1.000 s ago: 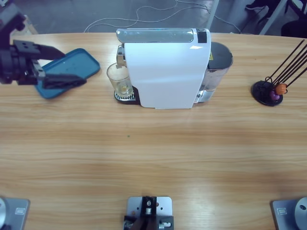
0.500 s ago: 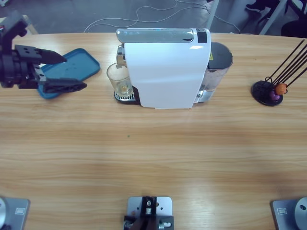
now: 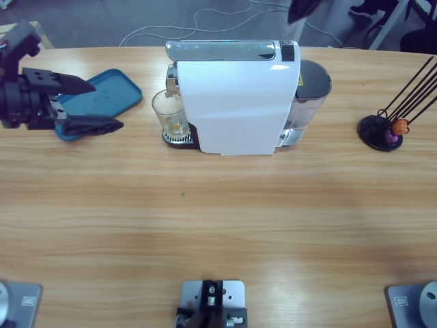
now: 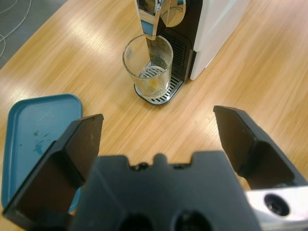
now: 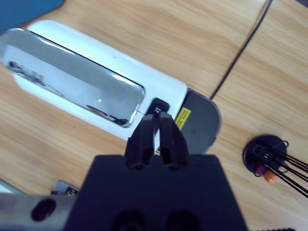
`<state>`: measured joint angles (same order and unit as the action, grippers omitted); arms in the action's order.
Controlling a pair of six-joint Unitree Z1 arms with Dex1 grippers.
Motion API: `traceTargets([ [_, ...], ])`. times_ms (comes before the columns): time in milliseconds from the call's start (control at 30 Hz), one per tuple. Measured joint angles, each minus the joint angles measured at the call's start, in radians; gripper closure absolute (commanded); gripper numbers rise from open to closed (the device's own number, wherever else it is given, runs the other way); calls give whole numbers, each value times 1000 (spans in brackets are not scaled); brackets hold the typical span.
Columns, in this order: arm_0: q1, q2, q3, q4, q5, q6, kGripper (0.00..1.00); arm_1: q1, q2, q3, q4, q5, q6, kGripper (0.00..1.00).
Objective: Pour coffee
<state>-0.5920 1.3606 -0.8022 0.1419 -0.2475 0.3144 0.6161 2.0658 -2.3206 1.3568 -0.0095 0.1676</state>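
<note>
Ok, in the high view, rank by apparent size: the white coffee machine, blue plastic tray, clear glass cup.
1. White coffee machine, largest.
2. Blue plastic tray, partly hidden by the left gripper.
3. Clear glass cup, smallest.

The machine (image 3: 235,99) stands as a tall block at the table's far middle, walling off anything that would reach the glass (image 3: 171,113) from the right. The glass sits on the drip grate (image 4: 159,94) under the spout (image 4: 150,19), which hangs into its mouth, so the way in from above is barred. Bare wood lies between the glass and the wide-open left gripper (image 3: 89,104), and that side of the glass is free. The blue tray (image 3: 102,96) lies flat under and beside the gripper, low enough to pass over. The capsule rack (image 3: 386,130), with its slanting black rods, crowds the far right edge. The near half of the table (image 3: 218,232) is open wood.
</note>
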Motion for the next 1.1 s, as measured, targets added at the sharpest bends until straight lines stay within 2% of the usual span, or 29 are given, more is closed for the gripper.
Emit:
traceTargets([
  [1100, 0, 2, 0, -3, 8, 0, 0, 0, 30, 23, -3, 4, -5, 1000],
])
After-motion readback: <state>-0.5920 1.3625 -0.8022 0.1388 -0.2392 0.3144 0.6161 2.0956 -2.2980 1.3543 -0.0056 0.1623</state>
